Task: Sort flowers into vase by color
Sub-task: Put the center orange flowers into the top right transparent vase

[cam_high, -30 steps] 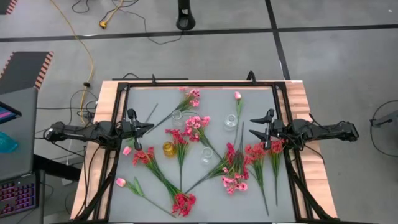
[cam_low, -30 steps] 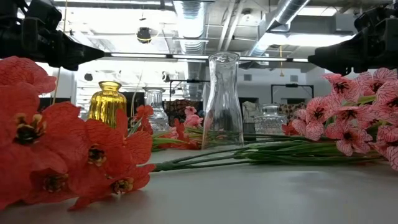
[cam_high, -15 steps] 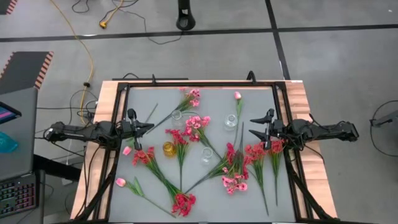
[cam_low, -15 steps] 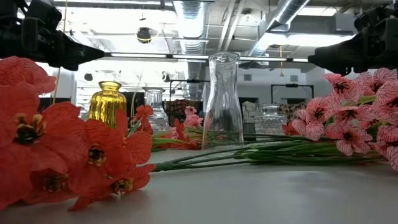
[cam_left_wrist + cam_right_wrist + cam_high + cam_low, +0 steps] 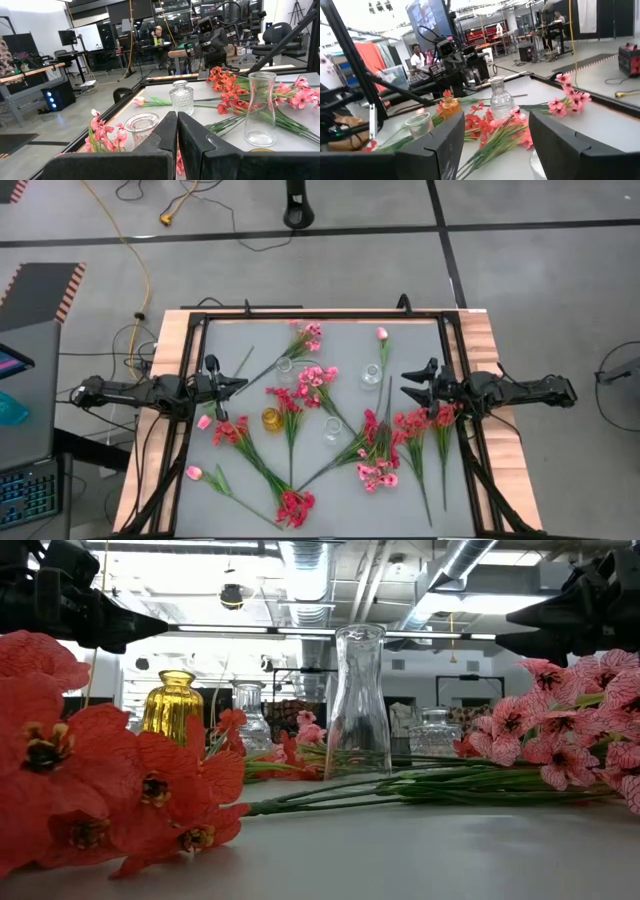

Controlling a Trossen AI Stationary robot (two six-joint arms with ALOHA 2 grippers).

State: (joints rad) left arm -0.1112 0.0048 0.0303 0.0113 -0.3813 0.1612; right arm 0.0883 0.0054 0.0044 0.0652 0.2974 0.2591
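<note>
Several flowers lie flat on the grey table top (image 5: 400, 340): red sprigs (image 5: 295, 506), pink sprigs (image 5: 378, 474) and pale pink buds (image 5: 381, 333). Among them stand an amber vase (image 5: 271, 420) and three clear glass vases (image 5: 333, 429), (image 5: 371, 375), (image 5: 285, 366). My left gripper (image 5: 243, 384) hovers shut above the table's left side, pointing level toward the middle. Opposite it, at the right side, my right gripper (image 5: 405, 384) hovers open and level. Neither gripper has anything between its fingers.
A black frame (image 5: 320, 313) runs around the table top, with wooden edges (image 5: 170, 350) outside it. In the low view, red blossoms (image 5: 100, 790) lie near the front left, pink ones (image 5: 570, 730) at the right, and long green stems (image 5: 430, 790) cross the middle.
My right gripper has rolled about the line it points along while staying in place and staying open. The flowers and the vases have not moved.
</note>
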